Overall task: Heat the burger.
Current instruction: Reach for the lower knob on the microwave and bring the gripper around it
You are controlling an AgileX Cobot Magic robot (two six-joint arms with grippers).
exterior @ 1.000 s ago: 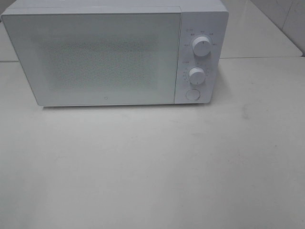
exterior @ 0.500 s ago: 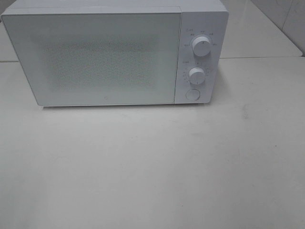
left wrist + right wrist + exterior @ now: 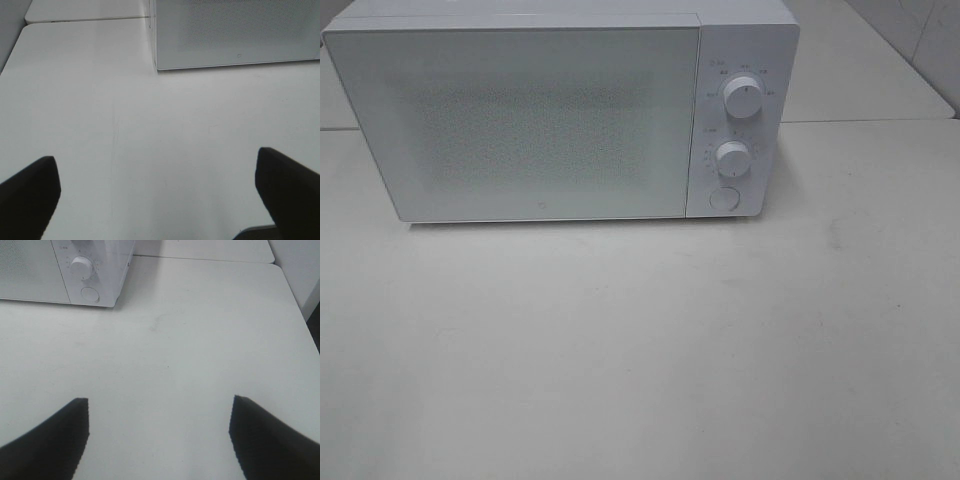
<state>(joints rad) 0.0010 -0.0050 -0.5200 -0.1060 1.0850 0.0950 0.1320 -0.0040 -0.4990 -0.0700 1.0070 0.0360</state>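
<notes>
As it stood a second ago, the microwave (image 3: 520, 120) stays shut.

Microwave (image 3: 745, 40) white. Door (image 3: 520, 120) pale grey-white, fine dotted mesh pattern in middle. Two knobs (image 3: 743, 98) white, small dark marks around. Tabletop (image 3: 640, 350) off-white, faint smudges. Left gripper (image 3: 156, 160), right gripper (image 3: 159, 401): jaws black.
</notes>
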